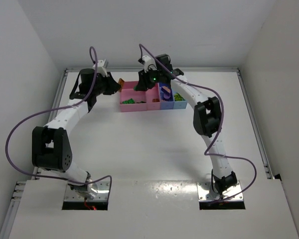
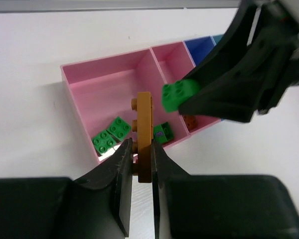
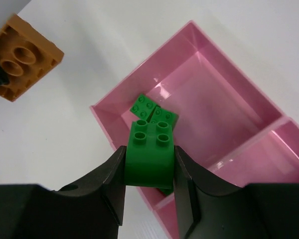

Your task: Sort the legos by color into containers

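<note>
Two clenched grippers we see. The left gripper (image 2: 142, 155) pinches an orange-brown brick (image 2: 143, 117) just left of the wide pink tray (image 2: 104, 94). The right gripper (image 3: 149, 167) clamps a green brick (image 3: 150, 144) above it.

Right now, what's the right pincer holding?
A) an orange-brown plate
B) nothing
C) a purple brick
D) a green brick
D: in the right wrist view the right pincer is clamped on a green brick, with the wide pink tray beneath it. The orange-brown plate is in the left pincer.
</note>
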